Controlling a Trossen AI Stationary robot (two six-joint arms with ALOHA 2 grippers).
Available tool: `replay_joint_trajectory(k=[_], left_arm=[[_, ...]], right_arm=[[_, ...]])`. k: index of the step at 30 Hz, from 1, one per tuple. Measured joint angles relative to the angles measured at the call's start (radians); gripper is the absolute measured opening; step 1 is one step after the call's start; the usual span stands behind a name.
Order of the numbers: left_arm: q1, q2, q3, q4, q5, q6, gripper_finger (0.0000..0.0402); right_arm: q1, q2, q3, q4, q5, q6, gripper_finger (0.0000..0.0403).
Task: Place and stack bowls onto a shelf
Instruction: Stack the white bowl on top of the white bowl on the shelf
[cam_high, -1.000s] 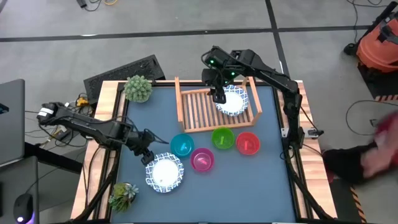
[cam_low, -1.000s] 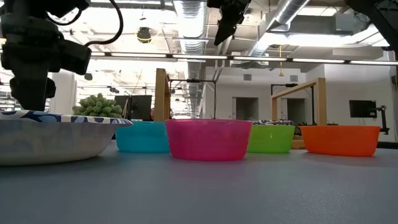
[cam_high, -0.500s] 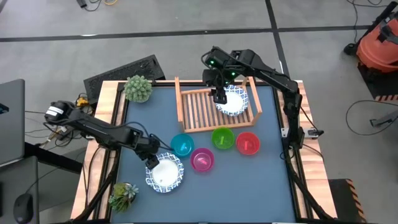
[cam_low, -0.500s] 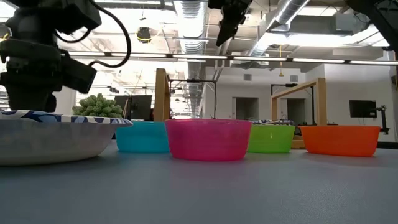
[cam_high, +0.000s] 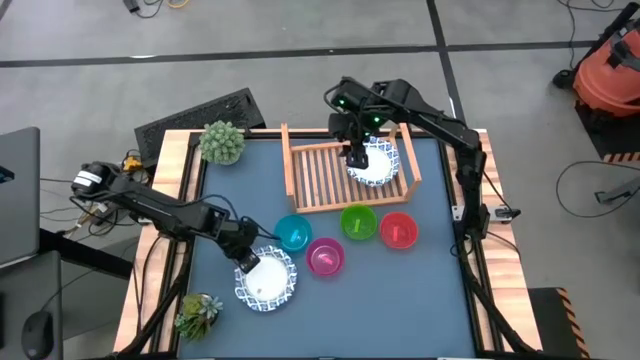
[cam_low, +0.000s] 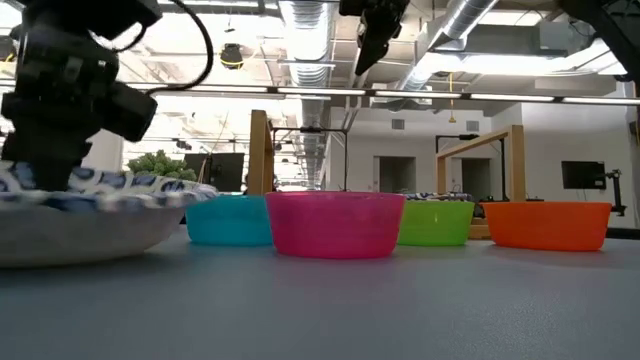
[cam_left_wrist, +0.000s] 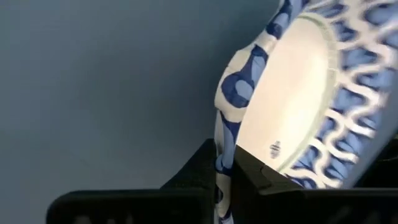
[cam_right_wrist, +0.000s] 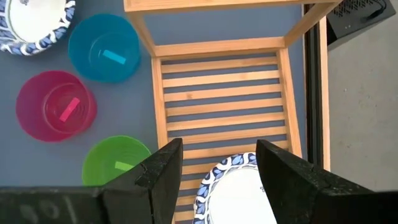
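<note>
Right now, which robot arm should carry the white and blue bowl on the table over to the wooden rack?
Probably the left. The left gripper is already clamped on the rim of the blue-patterned white bowl on the table. The right gripper hangs open above the wooden rack, over another patterned bowl resting there.

Table top (cam_high: 430, 290) showing slate blue, framed in pale wood. Shelf (cam_high: 320, 178) glowing light wood. Teal bowl (cam_high: 293, 233), magenta bowl (cam_high: 326, 257), green bowl (cam_high: 358, 222), red bowl (cam_high: 398, 229) sitting plain and bright. White bowl (cam_high: 266, 279) showing blue lattice rim; same pattern on white bowl on shelf (cam_high: 376, 163). Both arms looking black. Potted plant (cam_high: 221, 142) showing pale green.
</note>
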Motion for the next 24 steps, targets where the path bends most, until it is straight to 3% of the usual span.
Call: replay_joint_trajectory(k=[6, 10, 17, 24], left_arm=[[0.0, -0.142, 0.003, 0.028, -0.015, -0.158, 0.0002], [-0.001, -0.254, 0.051, 0.022, -0.106, -0.22, 0.0], [-0.001, -0.372, 0.22, -0.058, -0.391, -0.187, 0.0], [0.027, -0.347, 0.365, -0.141, -0.764, 0.007, 0.0]], right_arm=[[0.008, -0.022, 0.0, -0.015, -0.001, 0.05, 0.0228], [0.019, -0.052, 0.0, -0.025, -0.018, 0.091, 0.0228], [0.047, -0.128, 0.0, 0.003, -0.026, 0.235, 0.0228], [0.087, -0.2, 0.0, 0.17, -0.026, 0.364, 0.0228]])
